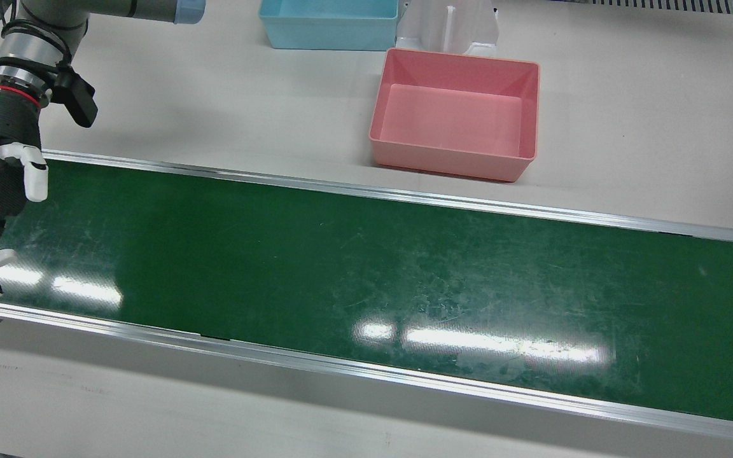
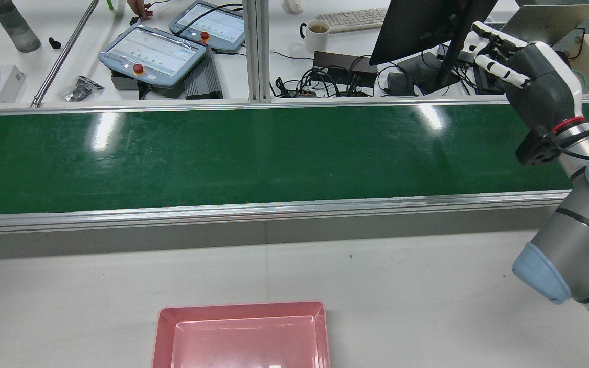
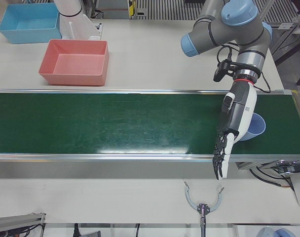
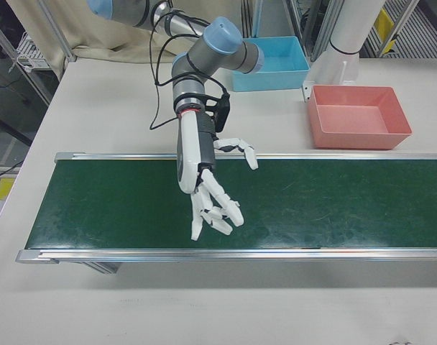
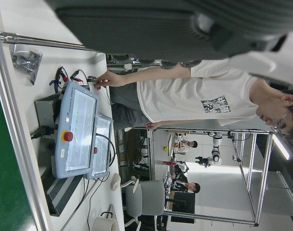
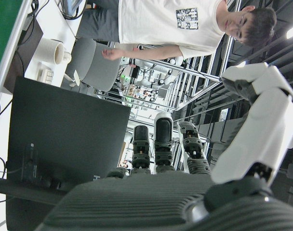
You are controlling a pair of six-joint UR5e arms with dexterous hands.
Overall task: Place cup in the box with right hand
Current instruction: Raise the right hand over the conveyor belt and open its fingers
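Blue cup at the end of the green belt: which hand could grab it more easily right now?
Left, judging by position: the left hand hangs open right beside the blue cup. The right hand, also open, hovers over the far half of the green belt, beyond the pink box.

Your belt [image 1: 366, 267] runs across the table [image 1: 627, 114]; behind it sits one box [image 1: 455, 114], with another box [image 1: 328, 22] behind that.

Blue cup [image 3: 253, 127] half hidden behind left hand [image 3: 232, 129]; pink box [image 2: 241, 335] cut off by rear view's bottom edge
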